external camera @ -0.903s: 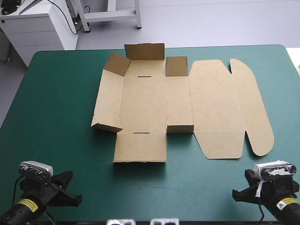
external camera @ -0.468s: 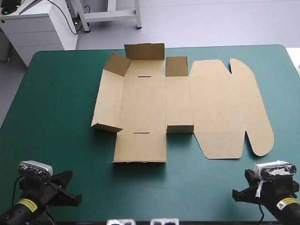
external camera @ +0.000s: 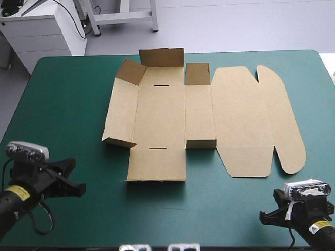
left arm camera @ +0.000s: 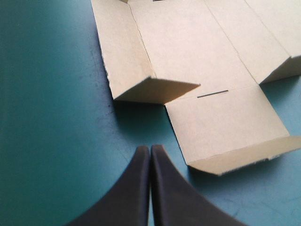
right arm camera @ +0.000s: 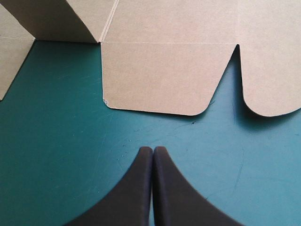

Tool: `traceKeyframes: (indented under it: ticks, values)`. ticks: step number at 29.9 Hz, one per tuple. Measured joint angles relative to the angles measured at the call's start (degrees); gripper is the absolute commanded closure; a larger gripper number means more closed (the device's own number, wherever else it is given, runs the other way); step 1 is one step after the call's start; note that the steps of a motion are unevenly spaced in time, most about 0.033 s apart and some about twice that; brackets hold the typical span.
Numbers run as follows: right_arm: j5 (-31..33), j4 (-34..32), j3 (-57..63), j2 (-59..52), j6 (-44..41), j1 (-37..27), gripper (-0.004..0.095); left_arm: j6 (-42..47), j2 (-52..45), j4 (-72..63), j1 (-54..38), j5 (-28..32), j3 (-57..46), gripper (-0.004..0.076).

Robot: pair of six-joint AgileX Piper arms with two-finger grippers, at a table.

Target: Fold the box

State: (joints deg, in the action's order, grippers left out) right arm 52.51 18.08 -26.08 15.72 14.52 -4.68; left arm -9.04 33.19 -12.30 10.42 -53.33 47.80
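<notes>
Box (external camera: 159, 120) on teal-green cover (external camera: 63, 104), left end effector (left arm camera: 150, 149) near, right end effector (right arm camera: 153, 149) apart

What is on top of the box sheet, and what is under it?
Nothing rests on the box: bare brown board, some flaps raised. The left gripper and right gripper, both shut, sit short of its near edge. Anything under the sheet is covered.
</notes>
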Motion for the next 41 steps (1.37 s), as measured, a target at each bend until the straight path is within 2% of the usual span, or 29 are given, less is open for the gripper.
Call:
traceKeyframes:
  ticks: [18,26,31,37,39,41]
  values:
    - [0.0,0.0,0.0,0.0,0.0,0.0,0.0928,0.0,44.68,-0.78,-0.7,-2.17,34.27,0.0732]
    - [0.0,0.0,0.0,0.0,0.0,0.0,0.0928,-5.92,59.15,-17.13,-12.18,-6.67,46.54,0.0732]
    - [0.0,0.0,0.0,0.0,0.0,0.0,0.0928,-9.37,65.61,-28.32,-21.2,-11.26,48.94,0.0732]
    - [0.0,0.0,0.0,0.0,0.0,0.0,0.0928,-12.08,70.77,-31.1,-25.84,-16.06,49.08,0.0731]
    - [0.0,0.0,0.0,0.0,-0.05,0.0,0.0928,-13.12,72.19,-31.06,-25.94,-16.6,49.08,0.0713]
    - [0.0,0.0,0.0,0.0,-0.05,0.0,0.0928,-13.52,73.27,-31.17,-25.94,-16.79,49.08,0.0657]
